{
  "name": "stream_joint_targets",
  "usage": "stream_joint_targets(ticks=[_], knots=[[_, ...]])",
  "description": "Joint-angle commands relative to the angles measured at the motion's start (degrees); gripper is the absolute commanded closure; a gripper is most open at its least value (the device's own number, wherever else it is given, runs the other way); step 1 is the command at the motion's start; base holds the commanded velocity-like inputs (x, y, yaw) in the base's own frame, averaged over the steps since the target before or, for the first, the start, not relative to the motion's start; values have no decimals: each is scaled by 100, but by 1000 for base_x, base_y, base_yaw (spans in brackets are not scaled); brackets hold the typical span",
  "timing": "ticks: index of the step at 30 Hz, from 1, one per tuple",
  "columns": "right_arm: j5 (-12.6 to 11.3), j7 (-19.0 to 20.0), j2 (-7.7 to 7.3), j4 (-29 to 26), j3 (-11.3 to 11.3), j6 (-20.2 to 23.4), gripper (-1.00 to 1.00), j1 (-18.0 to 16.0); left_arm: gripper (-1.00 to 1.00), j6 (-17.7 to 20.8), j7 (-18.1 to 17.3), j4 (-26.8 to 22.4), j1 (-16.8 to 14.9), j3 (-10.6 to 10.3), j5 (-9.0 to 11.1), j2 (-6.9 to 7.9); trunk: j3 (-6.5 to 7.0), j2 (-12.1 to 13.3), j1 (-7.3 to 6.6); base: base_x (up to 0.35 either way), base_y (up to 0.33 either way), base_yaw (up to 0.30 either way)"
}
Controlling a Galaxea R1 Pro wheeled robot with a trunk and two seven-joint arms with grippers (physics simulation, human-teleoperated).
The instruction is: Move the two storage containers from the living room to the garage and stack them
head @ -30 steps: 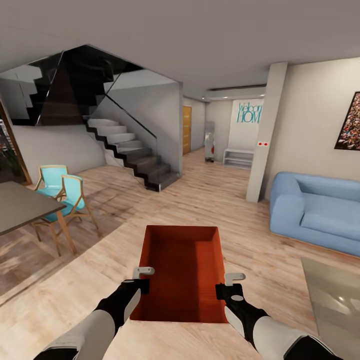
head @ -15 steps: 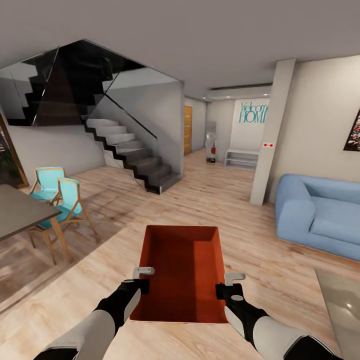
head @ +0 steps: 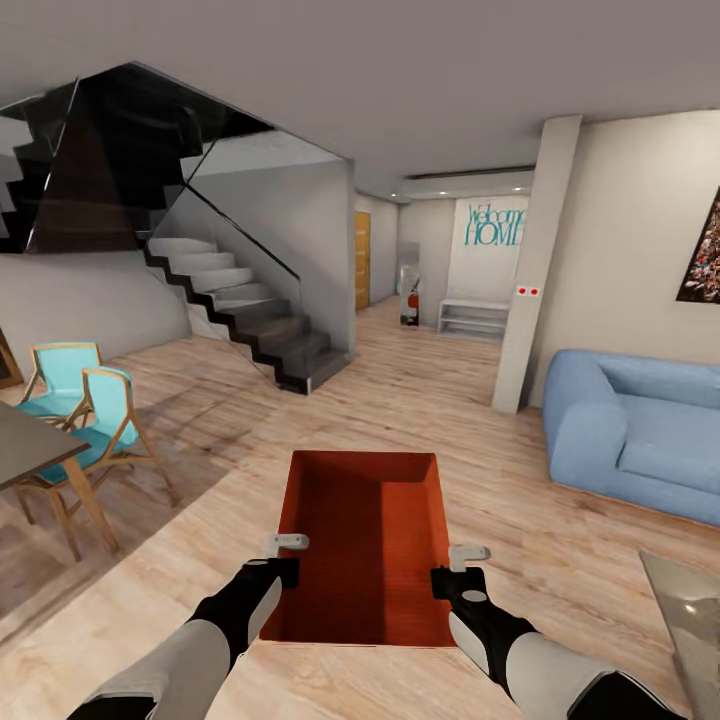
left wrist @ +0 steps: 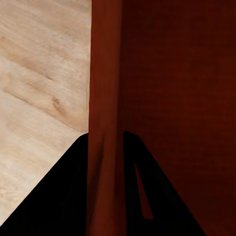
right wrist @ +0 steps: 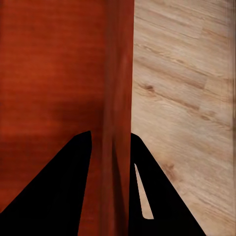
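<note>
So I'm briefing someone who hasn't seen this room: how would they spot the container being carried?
Start from the light wood floor between the staircase and the blue sofa. Just ahead of the robot, the left gripper and right gripper each clamp a side wall of the storage container: an empty, open-topped, orange-red rectangular bin.

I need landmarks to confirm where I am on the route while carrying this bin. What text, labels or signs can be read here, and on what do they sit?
"Welcome HOME": teal lettering on the far white wall past the pillar; the end of the first word is cut off by the pillar, so that reading is partly inferred.
Two small red marks on a white plate on the pillar: too small to read.
Storage container: no label.
</note>
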Motion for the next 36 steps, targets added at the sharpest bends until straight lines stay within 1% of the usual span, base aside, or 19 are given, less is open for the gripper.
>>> stream_joint_targets(ticks=[1,17,36], knots=[[22,-432,5,-107,-45,-60,100,-9,100,44,26,7,1,114,-54,-30,-12,-10,5,320,90,-272],[18,-439,6,-107,-45,-53,100,-9,100,44,26,7,1,114,-54,-30,-12,-10,5,320,90,-272],[54,-439,6,-107,-45,-59,100,-9,100,44,26,8,1,114,-54,-30,-12,-10,5,321,85,-11]])
